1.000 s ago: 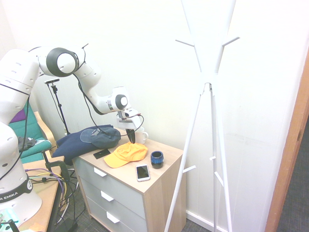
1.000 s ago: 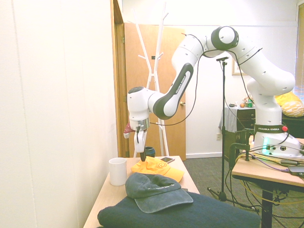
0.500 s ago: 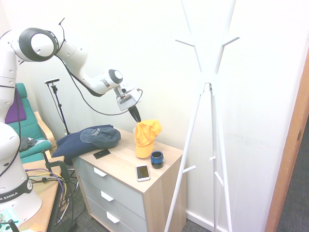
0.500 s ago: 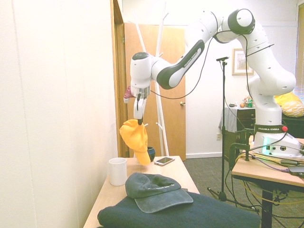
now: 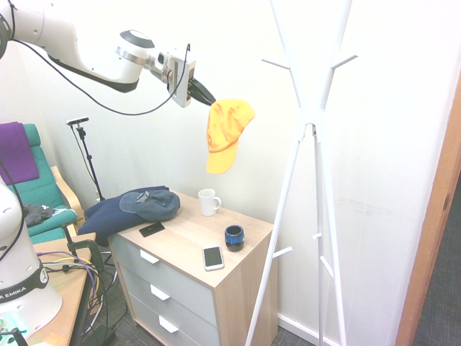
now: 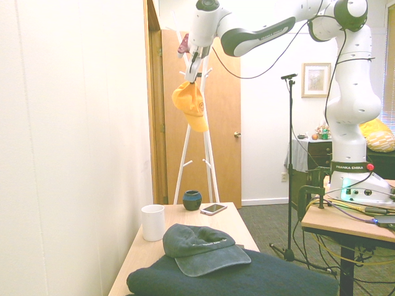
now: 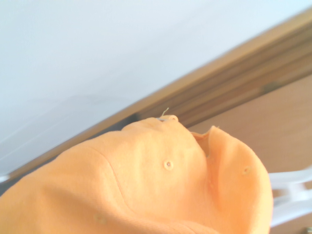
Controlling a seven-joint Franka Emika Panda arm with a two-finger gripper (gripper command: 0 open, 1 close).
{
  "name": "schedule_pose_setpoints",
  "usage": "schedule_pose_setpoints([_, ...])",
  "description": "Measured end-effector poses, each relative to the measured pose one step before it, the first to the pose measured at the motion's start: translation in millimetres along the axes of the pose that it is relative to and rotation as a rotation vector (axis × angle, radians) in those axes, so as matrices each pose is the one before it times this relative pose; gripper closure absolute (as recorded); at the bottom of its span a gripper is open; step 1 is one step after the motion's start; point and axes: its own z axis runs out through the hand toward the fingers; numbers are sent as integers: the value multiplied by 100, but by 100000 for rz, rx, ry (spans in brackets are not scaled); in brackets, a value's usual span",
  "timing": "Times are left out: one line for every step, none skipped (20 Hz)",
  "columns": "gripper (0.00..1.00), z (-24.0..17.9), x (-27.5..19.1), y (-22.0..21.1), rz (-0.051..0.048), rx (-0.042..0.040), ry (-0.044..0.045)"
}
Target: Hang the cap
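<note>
First exterior view finds the yellow-orange baseball cap [image 5: 227, 130] raised clear above the dresser, short of the coat stand [image 5: 312, 119]. Crown is uppermost, brim [image 5: 221, 161] hanging down.

Gripper [image 5: 214, 103]: jaws closed on the cap's fabric at the crown, the brim left free. A grip at one edge presumably leaves most of the cap exposed for catching on a peg; the drawback, in my judgement, is that it may swing or twist.

Coat stand: slanting upper pegs, left [image 5: 275, 63] and right [image 5: 344, 62], are the likely supports. Cap is not hung. Next move calls for carrying it across and settling it over a peg before release; a shallow catch could let it slip off.

Dresser [image 5: 184, 249]: white mug [image 5: 208, 204] stands near the wall; blue cup [image 5: 234, 238] and smartphone [image 5: 213, 258] sit towards the stand side. Navy cap [image 5: 157, 206] rests on folded dark fabric [image 5: 108, 218], which props it up.
</note>
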Motion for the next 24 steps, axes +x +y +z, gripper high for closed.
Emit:
schedule_pose_setpoints([100,-404,1722,1267,861,-2214,3031])
schedule_pose_setpoints([100,-316,1530,1144,639,-2300,2765])
schedule_pose_setpoints([100,-299,1438,1147,534,-2235,2618])
schedule_pose_setpoints([100,-359,1357,1064,738,-1988,2063])
schedule_pose_setpoints([100,-429,1364,1129,1044,-1632,1568])
schedule_pose_setpoints([100,-433,1362,1176,1558,-1329,1293])
schedule_pose_setpoints([100,-392,1376,1181,1515,-559,837])
schedule_pose_setpoints([100,-317,1346,1240,1853,-302,675])
schedule_pose_setpoints([100,-154,1318,1244,1964,-370,579])
schedule_pose_setpoints([100,52,1243,1212,1838,-692,324])
schedule_pose_setpoints([100,270,1109,1087,1588,-906,53])
schedule_pose_setpoints([100,534,885,902,1352,-929,-211])
schedule_pose_setpoints([100,827,602,602,1237,-683,-610])
schedule_pose_setpoints([100,1086,271,352,971,-602,-1160])
schedule_pose_setpoints([100,1184,147,173,736,-271,-1397])
schedule_pose_setpoints([100,1345,-33,13,234,-294,-1276])
schedule_pose_setpoints([100,1288,-295,-149,-336,-288,-1281])
schedule_pose_setpoints([100,1287,-555,-226,-781,-200,-1148])
schedule_pose_setpoints([100,1212,-798,-382,-1050,-194,-1125])
schedule_pose_setpoints([100,1112,-981,-500,-1181,-400,-869])
schedule_pose_setpoints([100,942,-1037,-524,-865,-355,-709])
schedule_pose_setpoints([100,882,-1038,-531,-568,-252,-704])
schedule_pose_setpoints([100,779,-968,-488,-346,-264,-750])
schedule_pose_setpoints([100,665,-807,-386,-129,-161,-639])
